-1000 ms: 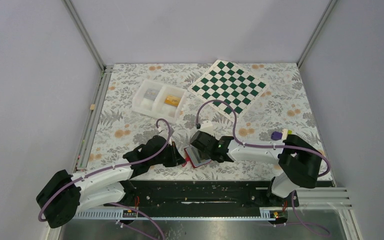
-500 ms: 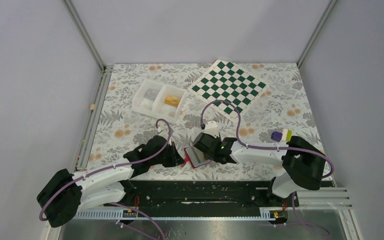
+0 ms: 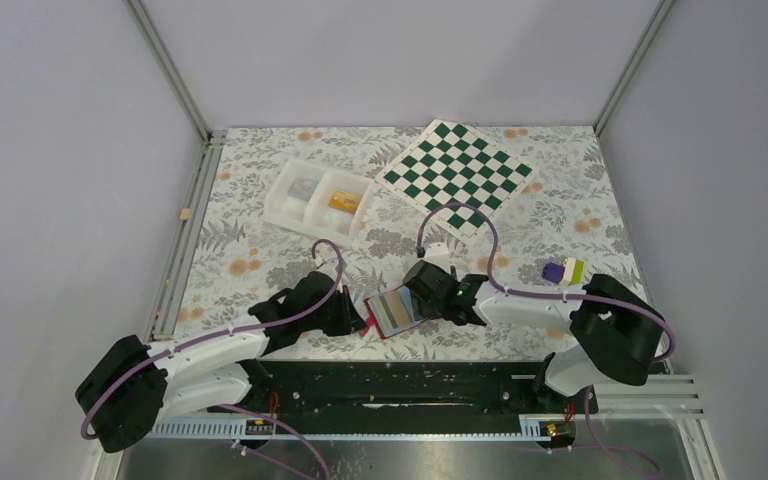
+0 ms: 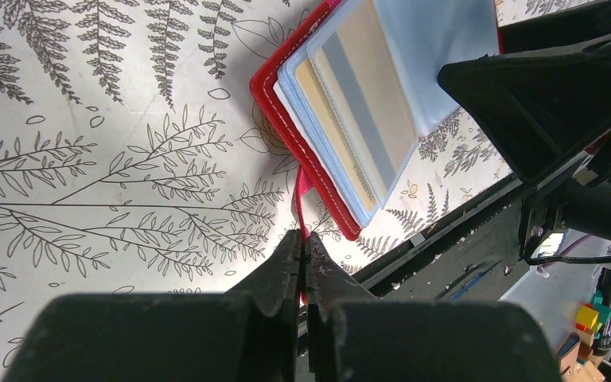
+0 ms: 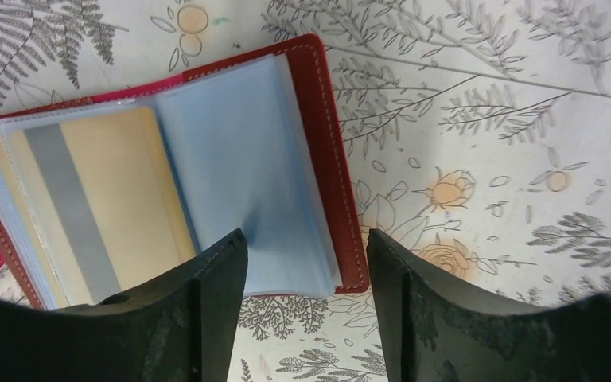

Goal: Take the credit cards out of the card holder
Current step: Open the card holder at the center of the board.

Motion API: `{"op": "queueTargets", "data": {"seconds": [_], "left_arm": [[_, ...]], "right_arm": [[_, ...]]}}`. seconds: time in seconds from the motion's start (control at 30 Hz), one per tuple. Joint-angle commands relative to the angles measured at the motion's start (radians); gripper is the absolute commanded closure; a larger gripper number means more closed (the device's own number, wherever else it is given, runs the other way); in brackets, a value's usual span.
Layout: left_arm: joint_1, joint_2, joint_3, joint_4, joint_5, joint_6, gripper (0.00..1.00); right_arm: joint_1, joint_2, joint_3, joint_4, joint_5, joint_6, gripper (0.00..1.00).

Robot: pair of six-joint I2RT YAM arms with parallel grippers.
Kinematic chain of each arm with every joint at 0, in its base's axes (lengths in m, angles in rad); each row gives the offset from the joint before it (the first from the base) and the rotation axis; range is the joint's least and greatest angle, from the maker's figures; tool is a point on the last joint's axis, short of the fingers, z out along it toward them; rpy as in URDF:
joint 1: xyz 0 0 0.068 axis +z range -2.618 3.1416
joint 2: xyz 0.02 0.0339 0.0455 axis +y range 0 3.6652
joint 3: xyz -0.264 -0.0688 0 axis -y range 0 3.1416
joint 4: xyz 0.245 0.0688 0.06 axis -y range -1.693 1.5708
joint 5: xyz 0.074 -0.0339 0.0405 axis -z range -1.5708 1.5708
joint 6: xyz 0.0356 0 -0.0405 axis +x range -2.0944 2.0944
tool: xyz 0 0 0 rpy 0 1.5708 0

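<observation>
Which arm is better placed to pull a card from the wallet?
Right. The right arm's jaws stand open over the opened wallet, at the outer edge of the blue page. The left arm's jaws are shut on the tab, likely anchoring it.

You have a white two-compartment tray [image 3: 312, 226] on the floral tabletop [image 3: 580, 180], a green-and-white chessboard [image 3: 457, 172] near it, and a purple-and-green block [image 3: 562, 270] well apart.

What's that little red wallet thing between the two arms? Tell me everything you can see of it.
The wallet lies open on the flowered table, near the arms. Red cover with pale stitching, clear bluish plastic sleeves inside; one holds a yellow card with a grey stripe. The left gripper is shut on its red tab; the right gripper stands open over the right page's edge.
</observation>
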State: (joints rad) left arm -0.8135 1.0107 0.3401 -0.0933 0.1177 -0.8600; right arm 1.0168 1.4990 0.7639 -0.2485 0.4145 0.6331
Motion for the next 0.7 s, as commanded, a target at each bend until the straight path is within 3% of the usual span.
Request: {"op": "queueTargets", "data": {"seconds": [0.0, 0.1, 0.3, 0.47, 0.57, 0.67], "left_arm": [[0.008, 0.007, 0.030, 0.027, -0.025, 0.016, 1.00], [0.008, 0.016, 0.029, 0.031, -0.028, 0.018, 1.00], [0.015, 0.038, 0.028, 0.038, -0.035, 0.014, 1.00], [0.024, 0.051, 0.042, 0.014, -0.052, 0.009, 0.99], [0.028, 0.052, 0.065, -0.036, -0.079, 0.011, 0.87], [0.029, 0.029, 0.098, -0.098, -0.111, 0.016, 0.73]], "right_arm": [[-0.058, -0.054, -0.062, 0.133, -0.172, -0.020, 0.37], [-0.098, -0.065, -0.096, 0.178, -0.232, -0.021, 0.44], [-0.145, -0.083, -0.158, 0.302, -0.363, -0.005, 0.77], [-0.152, -0.115, -0.191, 0.327, -0.385, 0.019, 0.93], [-0.152, -0.126, -0.201, 0.319, -0.378, 0.033, 1.00], [-0.152, -0.135, -0.212, 0.310, -0.370, 0.055, 1.00]]}}
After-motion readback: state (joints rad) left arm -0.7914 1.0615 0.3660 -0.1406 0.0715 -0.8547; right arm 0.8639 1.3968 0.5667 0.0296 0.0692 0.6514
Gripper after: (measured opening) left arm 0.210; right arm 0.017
